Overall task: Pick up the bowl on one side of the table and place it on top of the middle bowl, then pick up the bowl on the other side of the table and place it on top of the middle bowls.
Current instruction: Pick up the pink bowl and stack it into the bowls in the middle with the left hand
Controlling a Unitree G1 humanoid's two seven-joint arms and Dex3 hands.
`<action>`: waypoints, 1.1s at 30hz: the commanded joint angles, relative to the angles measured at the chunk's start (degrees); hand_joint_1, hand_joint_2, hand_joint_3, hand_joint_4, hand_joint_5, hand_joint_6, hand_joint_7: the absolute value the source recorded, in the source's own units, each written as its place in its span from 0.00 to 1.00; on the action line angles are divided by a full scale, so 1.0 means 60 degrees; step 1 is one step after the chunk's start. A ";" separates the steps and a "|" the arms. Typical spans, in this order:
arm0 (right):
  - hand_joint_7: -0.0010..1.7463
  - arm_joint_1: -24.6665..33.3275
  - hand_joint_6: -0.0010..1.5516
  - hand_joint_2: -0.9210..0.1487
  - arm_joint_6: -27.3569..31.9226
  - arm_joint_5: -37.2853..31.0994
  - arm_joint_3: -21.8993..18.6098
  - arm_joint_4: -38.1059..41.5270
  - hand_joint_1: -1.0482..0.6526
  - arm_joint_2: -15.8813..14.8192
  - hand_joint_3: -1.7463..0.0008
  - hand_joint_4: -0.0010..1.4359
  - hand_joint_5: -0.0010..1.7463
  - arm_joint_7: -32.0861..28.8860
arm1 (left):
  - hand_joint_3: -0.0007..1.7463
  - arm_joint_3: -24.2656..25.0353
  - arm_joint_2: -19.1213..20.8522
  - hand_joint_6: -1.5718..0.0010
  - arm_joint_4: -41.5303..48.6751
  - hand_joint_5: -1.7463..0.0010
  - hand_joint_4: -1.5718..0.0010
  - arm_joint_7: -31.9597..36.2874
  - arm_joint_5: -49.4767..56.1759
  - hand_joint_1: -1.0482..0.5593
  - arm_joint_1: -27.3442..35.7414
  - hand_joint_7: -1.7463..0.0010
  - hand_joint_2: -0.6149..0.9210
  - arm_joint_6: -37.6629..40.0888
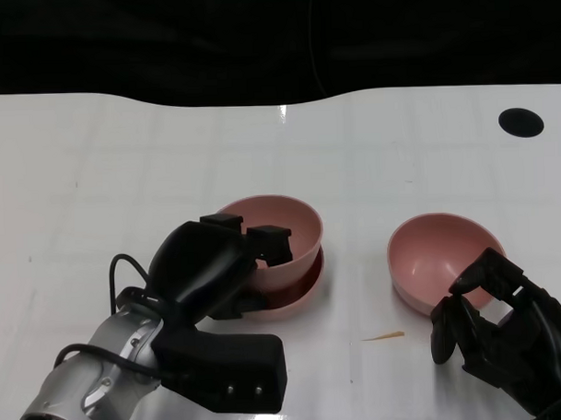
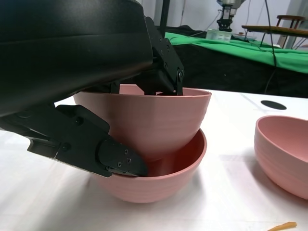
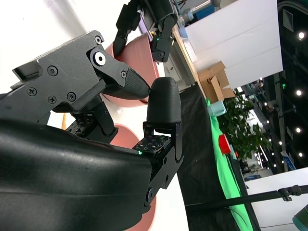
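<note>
White table (image 1: 122,160): left hand (image 1: 204,273) fingers (image 1: 268,243) clasp upper bowl (image 1: 286,224), nested in middle bowl (image 1: 302,288).

We find no text, label, brand, number or sign that can be read in any of the three views.
</note>
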 commanded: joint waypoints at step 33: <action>1.00 -0.0002 0.40 0.30 -0.0052 -0.0005 -0.0049 -0.0005 0.59 -0.0044 0.39 0.66 1.00 -0.0124 | 0.34 -0.0109 0.0124 0.75 -0.0301 1.00 0.88 -0.0014 0.0198 0.06 0.0232 1.00 1.00 0.0778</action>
